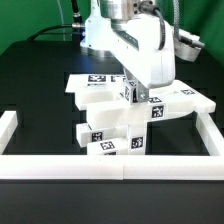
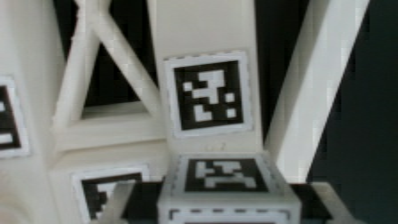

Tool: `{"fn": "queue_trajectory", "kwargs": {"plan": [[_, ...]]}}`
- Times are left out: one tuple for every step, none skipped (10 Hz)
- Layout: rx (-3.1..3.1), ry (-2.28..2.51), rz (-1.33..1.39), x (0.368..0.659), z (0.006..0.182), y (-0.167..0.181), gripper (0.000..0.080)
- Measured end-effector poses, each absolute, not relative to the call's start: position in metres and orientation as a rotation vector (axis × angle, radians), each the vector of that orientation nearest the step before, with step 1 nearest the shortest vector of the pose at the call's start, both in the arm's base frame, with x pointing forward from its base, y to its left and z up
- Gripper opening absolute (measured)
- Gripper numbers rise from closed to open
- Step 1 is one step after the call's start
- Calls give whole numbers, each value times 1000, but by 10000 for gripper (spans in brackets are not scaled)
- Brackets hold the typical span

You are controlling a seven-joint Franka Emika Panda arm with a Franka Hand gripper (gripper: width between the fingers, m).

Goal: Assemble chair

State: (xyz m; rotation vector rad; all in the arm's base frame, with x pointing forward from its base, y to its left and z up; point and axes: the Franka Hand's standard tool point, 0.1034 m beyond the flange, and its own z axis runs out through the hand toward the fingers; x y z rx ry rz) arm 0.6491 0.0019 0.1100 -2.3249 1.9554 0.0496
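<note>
The chair's white tagged parts stand grouped mid-table in the exterior view, with flat panels reaching toward the exterior view's right. My gripper comes down from above onto the top of this group. In the wrist view it is shut on a small white block with a tag, and a dark finger presses each side of the block. Right behind the block lies the X-braced frame, flat and carrying a large tag. The block's lower end is hidden.
A long low white border rail runs along the table's front and up both sides. The robot's white base stands at the back. Another flat white tagged piece lies behind the group. The tabletop is black.
</note>
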Motion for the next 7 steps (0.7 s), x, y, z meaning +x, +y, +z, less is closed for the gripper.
{"fn": "queue_trajectory", "kwargs": {"plan": [[-2228, 2059, 61, 649, 110, 2, 281], [-2141, 2138, 67, 650, 110, 2, 281], [-2042, 2223, 70, 651, 110, 2, 281], [-1959, 2292, 79, 651, 110, 3, 281], [-1856, 2373, 81, 652, 110, 4, 281], [-1752, 2443, 83, 653, 110, 8, 281], [-1717, 2470, 89, 653, 110, 10, 281]]}}
